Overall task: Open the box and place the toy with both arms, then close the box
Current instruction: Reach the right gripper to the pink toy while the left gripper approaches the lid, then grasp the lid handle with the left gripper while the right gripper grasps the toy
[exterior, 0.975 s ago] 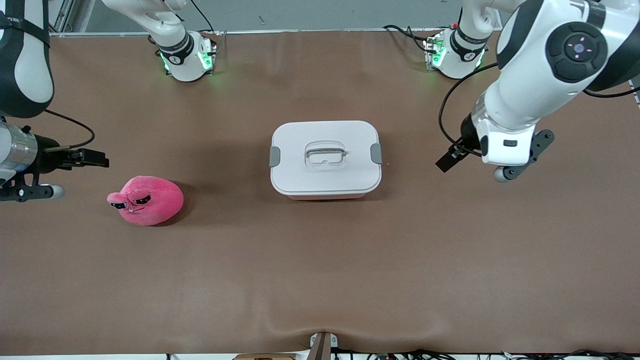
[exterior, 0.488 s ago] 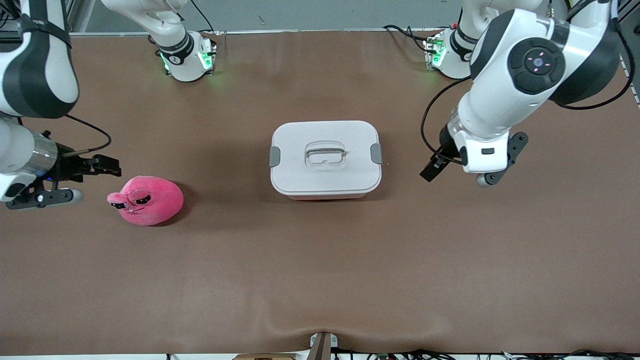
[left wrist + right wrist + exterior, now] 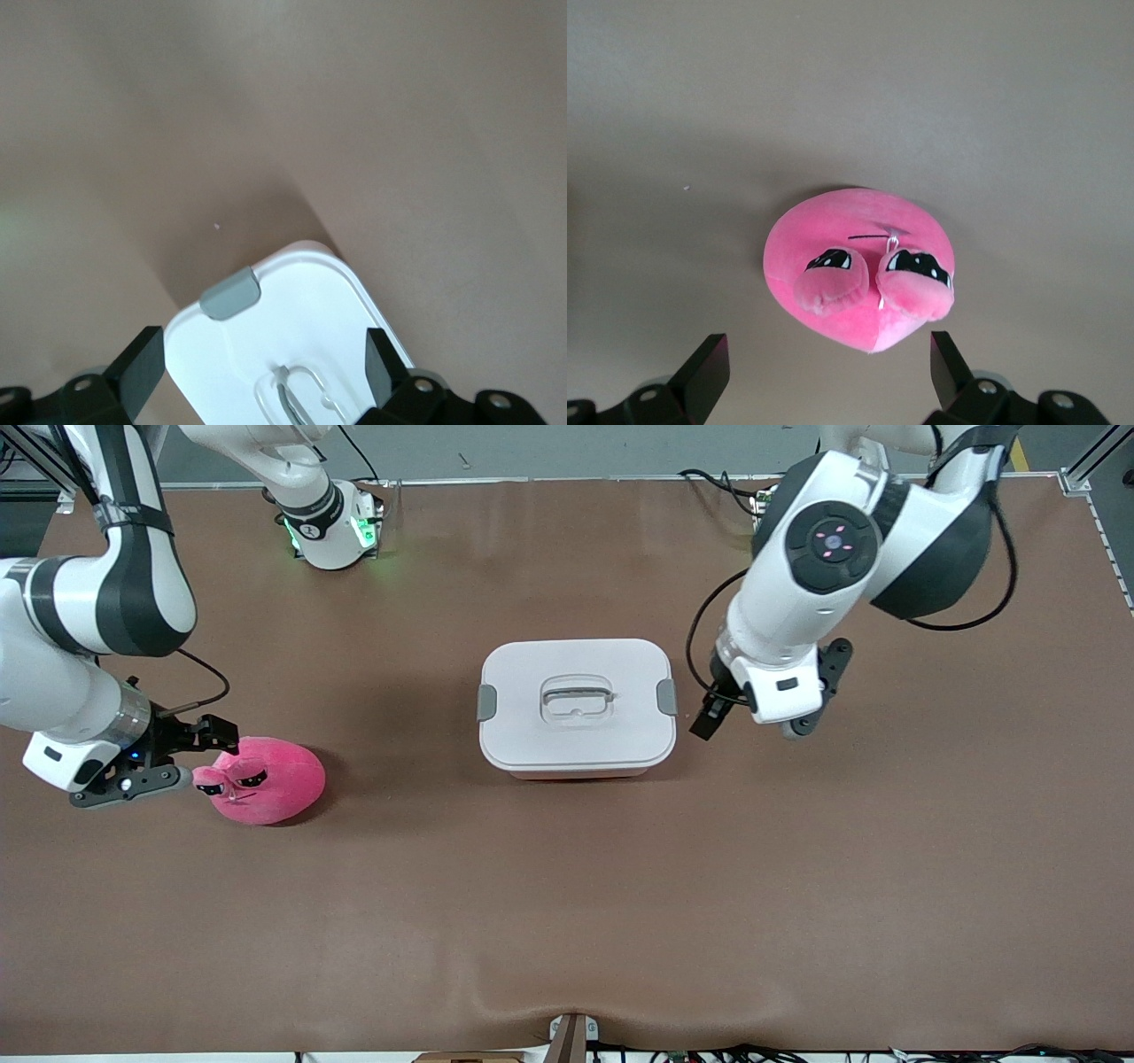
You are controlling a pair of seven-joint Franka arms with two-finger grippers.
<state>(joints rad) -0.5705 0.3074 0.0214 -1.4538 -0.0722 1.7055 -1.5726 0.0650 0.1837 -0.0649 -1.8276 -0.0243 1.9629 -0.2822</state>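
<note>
Near the middle of the brown table (image 3: 567, 886) sits the box (image 3: 576, 704), a white rounded container with its lid on, a recessed handle (image 3: 577, 694) at the lid's centre and a grey clip on each short side. One clip (image 3: 666, 696) faces the left arm's end of the table, and the left gripper (image 3: 706, 722) hangs in the air just beside that end of the box, apart from it. The left wrist view shows its two fingers (image 3: 140, 367) spread wide, with a corner of the lid, a grey clip (image 3: 231, 293) and part of the handle lying between them below. Toward the right arm's end of the table, well apart from the box and a little nearer to the front camera, the toy (image 3: 264, 779) rests on the table, a pink plush blob with droopy dark eyes. The right gripper (image 3: 217, 737) is just beside the toy's face end, high over the table. Its fingers (image 3: 707, 370) are also spread wide and hold nothing, and the right wrist view has the toy (image 3: 859, 266) lying between and ahead of them, face toward the camera, untouched.
</note>
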